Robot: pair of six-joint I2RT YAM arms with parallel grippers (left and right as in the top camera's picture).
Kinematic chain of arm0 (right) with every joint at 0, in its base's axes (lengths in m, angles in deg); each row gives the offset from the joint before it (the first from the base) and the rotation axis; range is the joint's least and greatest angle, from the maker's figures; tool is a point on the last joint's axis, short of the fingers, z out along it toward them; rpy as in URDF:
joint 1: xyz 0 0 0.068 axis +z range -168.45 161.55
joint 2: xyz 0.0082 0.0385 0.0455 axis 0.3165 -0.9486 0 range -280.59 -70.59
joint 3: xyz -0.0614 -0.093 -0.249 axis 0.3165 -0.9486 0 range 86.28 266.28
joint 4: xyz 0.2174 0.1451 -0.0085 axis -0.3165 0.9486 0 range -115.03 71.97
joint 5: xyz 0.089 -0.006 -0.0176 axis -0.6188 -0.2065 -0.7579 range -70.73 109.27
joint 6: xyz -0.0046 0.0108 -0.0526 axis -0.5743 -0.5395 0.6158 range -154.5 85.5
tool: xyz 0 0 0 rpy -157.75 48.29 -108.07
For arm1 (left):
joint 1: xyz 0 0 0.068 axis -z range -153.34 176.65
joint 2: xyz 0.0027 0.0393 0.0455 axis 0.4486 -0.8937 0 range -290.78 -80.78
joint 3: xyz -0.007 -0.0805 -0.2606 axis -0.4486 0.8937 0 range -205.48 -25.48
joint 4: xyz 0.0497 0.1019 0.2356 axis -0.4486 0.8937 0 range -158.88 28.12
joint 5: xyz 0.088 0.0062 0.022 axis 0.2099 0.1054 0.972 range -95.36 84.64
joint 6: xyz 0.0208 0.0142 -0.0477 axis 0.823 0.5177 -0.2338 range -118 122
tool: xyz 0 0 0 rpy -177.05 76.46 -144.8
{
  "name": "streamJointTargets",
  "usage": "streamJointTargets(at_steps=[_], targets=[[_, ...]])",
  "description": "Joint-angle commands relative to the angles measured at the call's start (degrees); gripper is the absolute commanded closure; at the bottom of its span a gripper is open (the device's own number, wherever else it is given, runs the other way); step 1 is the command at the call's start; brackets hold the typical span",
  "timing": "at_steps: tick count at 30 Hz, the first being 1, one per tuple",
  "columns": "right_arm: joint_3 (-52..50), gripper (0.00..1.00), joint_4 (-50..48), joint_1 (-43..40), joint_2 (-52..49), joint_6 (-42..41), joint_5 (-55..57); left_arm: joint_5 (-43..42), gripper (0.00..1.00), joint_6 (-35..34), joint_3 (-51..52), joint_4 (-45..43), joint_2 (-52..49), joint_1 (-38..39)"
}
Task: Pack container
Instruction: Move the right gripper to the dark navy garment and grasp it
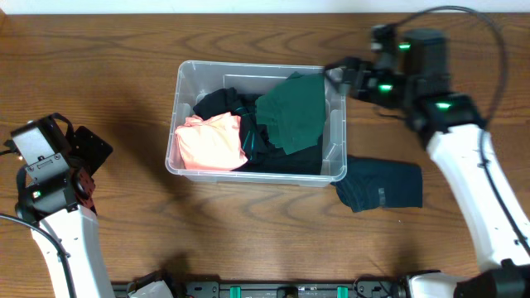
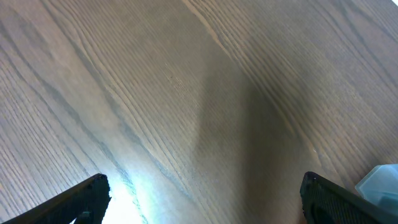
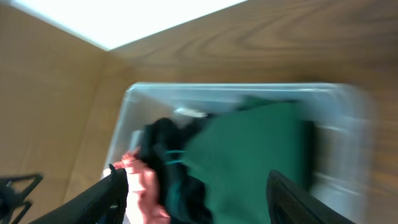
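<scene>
1. The container (image 1: 175,116) stands at the middle of the table (image 1: 108,74), its long sides running left to right.
2. A pink cloth (image 1: 211,142) lies folded at its front left.
3. A black cloth (image 1: 217,101) sits behind the pink one, at the back left.
4. A green cloth (image 1: 291,112) spreads over the right half and lies on darker cloth beneath it.
5. A dark teal cloth (image 1: 381,184) lies on the table outside the container, just beside its front right corner.
6. The right gripper (image 1: 335,73) hovers at the container's back right corner.
7. In the right wrist view its fingers (image 3: 109,193) are spread apart with nothing between them. The green cloth and the container rim (image 3: 249,88) show below. That view is blurred.
8. The left gripper (image 2: 205,199) is over bare wood, well apart from the container on its left side.
9. Its jaws are released and wide, holding nothing.
10. A clear corner of the container (image 2: 379,183) shows at the lower right edge of the left wrist view.
</scene>
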Motion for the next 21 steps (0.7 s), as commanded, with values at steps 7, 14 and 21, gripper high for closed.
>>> streamJointTargets(at_steps=[7,14,21], targets=[[-0.2,0.18,25.2,-18.8,-0.6,10.1,5.3,0.7,0.02,-0.2,-0.4,0.0,-0.2,-0.3],[-2.2,0.13,37.2,-26.4,-3.7,13.0,9.7,0.7,0.02,-0.1,-0.4,0.0,-0.2,-0.3],[-12.7,0.11,36.5,-30.7,-3.7,12.2,15.4,0.7,0.02,-0.1,-0.4,0.0,-0.2,-0.3]])
